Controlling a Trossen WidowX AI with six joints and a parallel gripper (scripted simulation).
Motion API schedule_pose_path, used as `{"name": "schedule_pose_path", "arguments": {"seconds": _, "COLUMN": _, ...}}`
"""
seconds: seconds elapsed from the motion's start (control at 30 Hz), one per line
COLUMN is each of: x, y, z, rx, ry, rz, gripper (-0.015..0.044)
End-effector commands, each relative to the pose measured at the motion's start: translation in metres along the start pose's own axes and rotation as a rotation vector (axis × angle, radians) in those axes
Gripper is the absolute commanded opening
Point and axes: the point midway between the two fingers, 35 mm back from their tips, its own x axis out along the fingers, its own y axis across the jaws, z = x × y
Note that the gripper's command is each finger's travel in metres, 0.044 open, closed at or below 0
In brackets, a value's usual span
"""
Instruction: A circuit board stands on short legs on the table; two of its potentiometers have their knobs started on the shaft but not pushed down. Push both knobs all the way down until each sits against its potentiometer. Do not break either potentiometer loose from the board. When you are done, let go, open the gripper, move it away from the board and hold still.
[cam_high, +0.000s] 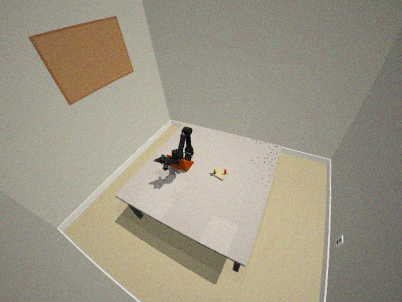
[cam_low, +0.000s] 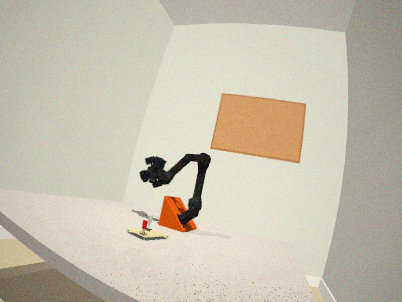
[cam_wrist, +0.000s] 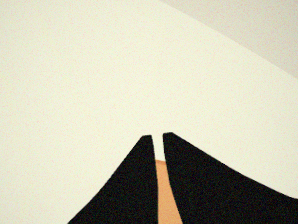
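Note:
The circuit board (cam_high: 218, 173) (cam_low: 148, 233) is a small pale tan plate on the table, with a red knob (cam_high: 225, 171) (cam_low: 144, 223) standing up on it. I cannot make out a second knob at this size. My gripper (cam_high: 158, 160) (cam_low: 143, 175) (cam_wrist: 157, 143) is shut on nothing, its two black fingers almost touching in the wrist view. It hangs in the air well above the table, far from the board, and points away from it toward the wall.
The arm's orange base (cam_high: 184, 164) (cam_low: 173, 212) stands on the table (cam_high: 200, 210) (cam_low: 210, 265) next to the board. An orange panel (cam_high: 82, 55) (cam_low: 258, 127) hangs on the wall. The table's edges drop to the floor.

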Motion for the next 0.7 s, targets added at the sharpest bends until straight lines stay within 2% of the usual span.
{"name": "schedule_pose_path", "arguments": {"seconds": 0.0, "x": -0.01, "y": -0.021, "z": 0.021, "rx": -0.008, "ry": -0.101, "rz": -0.06, "gripper": 0.0}}
{"name": "schedule_pose_path", "arguments": {"seconds": 0.33, "x": -0.054, "y": -0.064, "z": 0.083, "rx": -0.061, "ry": -0.417, "rz": -0.167, "gripper": 0.0}}
{"name": "schedule_pose_path", "arguments": {"seconds": 0.67, "x": -0.12, "y": -0.085, "z": 0.129, "rx": -0.136, "ry": -0.721, "rz": -0.189, "gripper": 0.0}}
